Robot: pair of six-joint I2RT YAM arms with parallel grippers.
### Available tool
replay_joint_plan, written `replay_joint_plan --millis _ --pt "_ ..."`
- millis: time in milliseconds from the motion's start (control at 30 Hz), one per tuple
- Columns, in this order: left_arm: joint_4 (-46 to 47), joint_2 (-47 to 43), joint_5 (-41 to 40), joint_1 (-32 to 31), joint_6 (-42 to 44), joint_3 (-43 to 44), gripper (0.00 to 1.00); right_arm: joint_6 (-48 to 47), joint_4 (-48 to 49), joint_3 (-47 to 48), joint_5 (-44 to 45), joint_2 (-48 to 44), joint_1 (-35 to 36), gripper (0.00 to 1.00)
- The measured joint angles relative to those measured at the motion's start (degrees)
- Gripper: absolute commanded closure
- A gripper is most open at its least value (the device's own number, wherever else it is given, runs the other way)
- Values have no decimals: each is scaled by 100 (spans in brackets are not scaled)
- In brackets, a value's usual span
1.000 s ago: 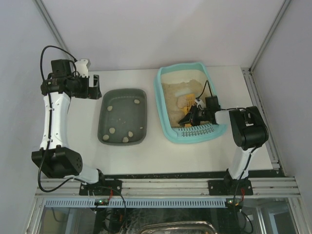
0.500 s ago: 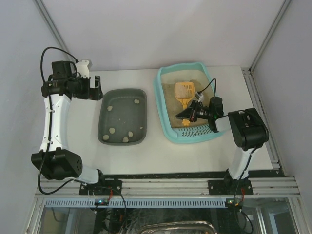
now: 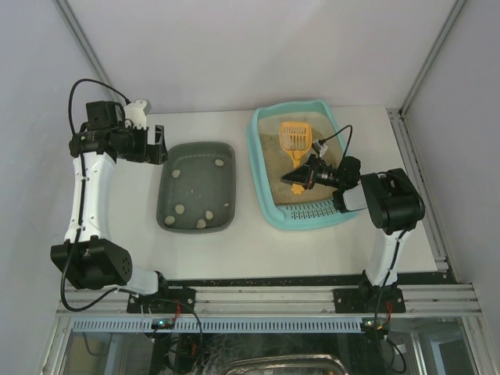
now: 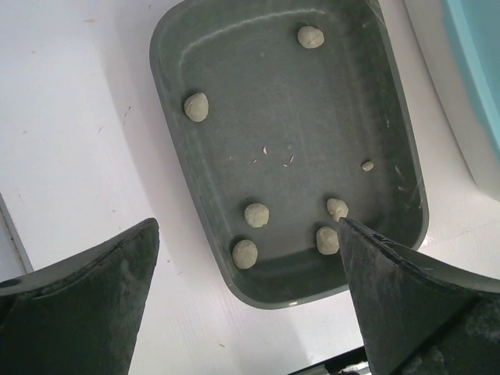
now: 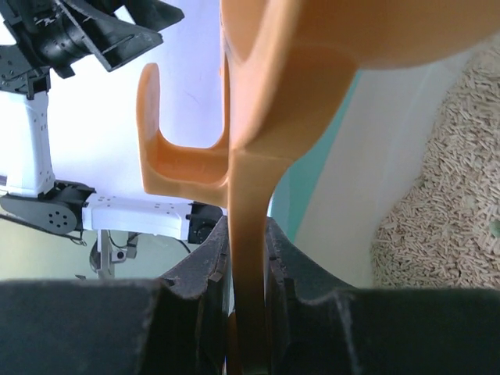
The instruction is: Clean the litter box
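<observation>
This is a robotics lab test cell, not a home. A white tabletop point(image 3: 234, 258) is boxed in by plain pale walls point(image 3: 258, 55) and bare aluminium posts point(image 3: 428, 55). The left arm point(image 3: 82, 195) and the right arm point(image 3: 391, 205) of a robot are bolted to a metal rail point(image 3: 266, 295) along its near edge, with loose black cables point(image 3: 72, 98) and a slotted wiring duct point(image 3: 234, 324) below. A litter box point(image 3: 312, 212) and a dark grey tray point(image 3: 199, 183) lie on the tabletop.

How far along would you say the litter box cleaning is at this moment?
Done: several clumps lie in the dark grey tray. In hand: the right gripper grips the orange scoop over the litter box; the left gripper hangs open. Left: whether more clumps hide in the litter can't be seen.
</observation>
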Motion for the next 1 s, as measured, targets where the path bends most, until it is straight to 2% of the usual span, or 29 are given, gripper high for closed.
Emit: replay_joint_plan --millis 67,167,400,567,700,867,1000 --pt "4 -2 24 0 0 0 0 -111 -262 2 35 -22 0 100" --pt "9 -13 81 0 -7 0 0 -516 -1145 7 175 -101 2 100" --pt "-186 -345 98 -7 -52 28 0 -2345 -4830 636 979 -977 184 100" --pt "-417 -850 70 -20 -17 57 0 -3407 -6782 1364 1633 -1419 404 100" --pt "-520 -1084 -90 -52 52 57 0 -4116 -8279 1864 2415 -1460 566 100" --pt "-503 -964 -380 -319 109 57 0 -4715 -9890 2326 3768 -1572 789 100" --pt "-398 -686 -752 -1001 188 236 1 -4988 -10848 2785 4841 -1764 1029 100"
